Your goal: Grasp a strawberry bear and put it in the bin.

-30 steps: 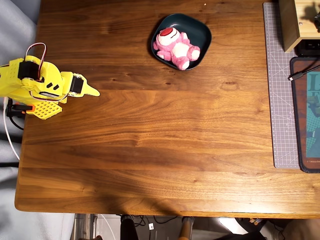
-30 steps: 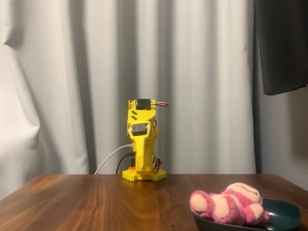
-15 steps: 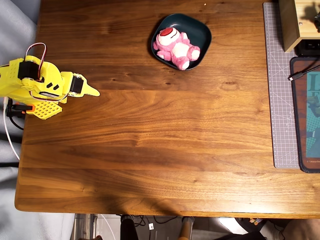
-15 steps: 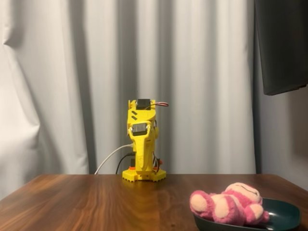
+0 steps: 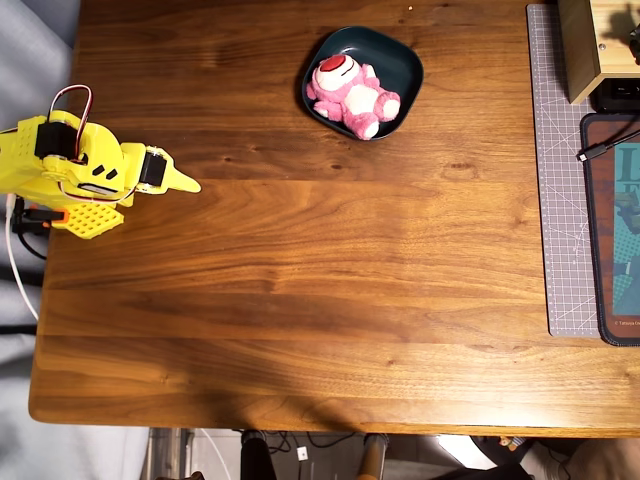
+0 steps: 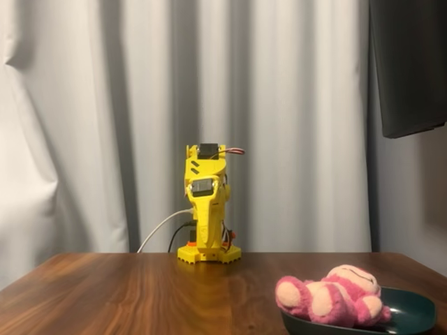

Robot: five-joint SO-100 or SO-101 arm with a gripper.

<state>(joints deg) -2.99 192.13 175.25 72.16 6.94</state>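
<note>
The pink strawberry bear (image 5: 354, 95) lies on its back inside the dark teal bin (image 5: 399, 60) at the table's far middle in the overhead view. The fixed view shows the same bear (image 6: 332, 296) resting across the bin (image 6: 408, 315) at the lower right, one leg over the rim. The yellow arm is folded at the table's left edge, far from both. Its gripper (image 5: 180, 182) points right, jaws together, nothing held. In the fixed view the arm (image 6: 206, 209) faces the camera with its gripper (image 6: 208, 241) tucked down.
A grey cutting mat (image 5: 560, 170) and a dark mouse pad (image 5: 615, 230) lie along the right edge, with a wooden box (image 5: 590, 45) at the back right. A white cable (image 5: 20, 270) runs from the arm's base.
</note>
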